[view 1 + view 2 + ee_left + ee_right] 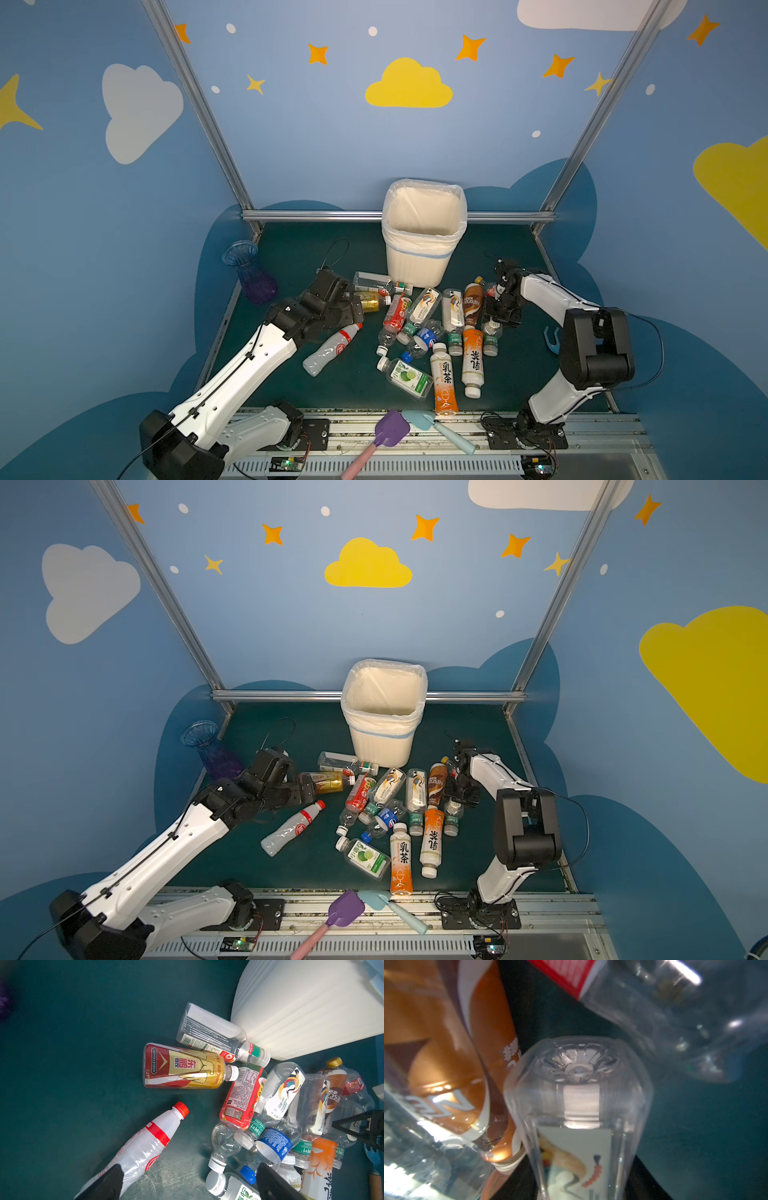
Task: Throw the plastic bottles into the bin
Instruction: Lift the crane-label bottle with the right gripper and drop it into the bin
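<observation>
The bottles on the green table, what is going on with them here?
Two robot arms are clearing plastic bottles into the bin. The right gripper is shut on a clear bottle with a crane label at the right edge of the pile. The left gripper is open at the pile's left side and holds nothing. No bottle shows inside the bin. The others lie on the table.

- Your right gripper (493, 323) hides its fingertips beneath its own wrist in both top views.
- In the right wrist view, the clear crane-label bottle (577, 1105) runs off the picture's edge. The brown-label bottle (446, 1043) and red-label bottle (571, 978) beside it are blurred.
- In the left wrist view, the bin (311, 1012) is cut off, rim unseen.
- A light-blue rake (552, 338) sits half hidden behind your right arm (590, 332).
</observation>
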Controlling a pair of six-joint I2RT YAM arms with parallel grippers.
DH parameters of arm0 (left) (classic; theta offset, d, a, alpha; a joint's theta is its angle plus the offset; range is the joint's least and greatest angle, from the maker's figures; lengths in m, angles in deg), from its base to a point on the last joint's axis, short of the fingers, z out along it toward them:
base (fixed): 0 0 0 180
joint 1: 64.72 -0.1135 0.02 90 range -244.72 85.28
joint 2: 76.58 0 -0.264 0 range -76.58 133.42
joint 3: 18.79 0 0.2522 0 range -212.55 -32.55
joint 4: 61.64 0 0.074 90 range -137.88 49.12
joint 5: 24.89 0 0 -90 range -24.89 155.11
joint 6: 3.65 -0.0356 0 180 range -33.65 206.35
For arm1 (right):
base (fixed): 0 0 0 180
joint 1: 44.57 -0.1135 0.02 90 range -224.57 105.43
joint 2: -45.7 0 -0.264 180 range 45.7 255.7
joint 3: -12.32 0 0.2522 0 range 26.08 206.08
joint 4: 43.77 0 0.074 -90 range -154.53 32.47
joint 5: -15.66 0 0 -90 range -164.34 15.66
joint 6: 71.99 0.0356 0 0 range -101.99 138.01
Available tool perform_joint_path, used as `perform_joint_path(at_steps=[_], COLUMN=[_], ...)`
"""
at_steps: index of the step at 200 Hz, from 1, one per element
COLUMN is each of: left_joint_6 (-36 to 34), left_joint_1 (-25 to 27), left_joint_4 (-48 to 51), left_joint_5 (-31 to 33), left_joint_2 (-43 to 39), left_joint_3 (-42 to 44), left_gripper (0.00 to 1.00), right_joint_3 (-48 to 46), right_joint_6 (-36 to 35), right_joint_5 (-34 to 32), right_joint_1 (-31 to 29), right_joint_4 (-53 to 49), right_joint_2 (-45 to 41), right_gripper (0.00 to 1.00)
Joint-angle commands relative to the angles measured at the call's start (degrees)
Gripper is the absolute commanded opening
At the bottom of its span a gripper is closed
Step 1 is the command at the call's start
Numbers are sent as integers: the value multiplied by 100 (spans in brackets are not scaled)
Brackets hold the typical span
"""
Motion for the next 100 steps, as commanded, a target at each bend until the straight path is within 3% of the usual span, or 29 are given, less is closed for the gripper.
perform_joint_path(at_steps=[1,54,74,100], left_joint_6=[-16,-34,-76,-153], left_joint_1=[-50,-94,-107,-107], left_joint_4=[123,131,153,158], left_joint_5=[6,-38,-60,-97], left_joint_2=[-161,-145,-67,68], left_joint_3=[108,93,-19,-235], left_gripper=[100,100,100,100], right_joint_3=[10,596,1694,3882], right_joint_6=[-7,7,-62,294], right_joint_5=[1,16,372,1157], right_joint_1=[5,41,36,-160], right_joint_4=[-160,-956,-1355,-1251], right_joint_2=[-213,-1430,-1763,-1566], right_gripper=[48,47,48,47])
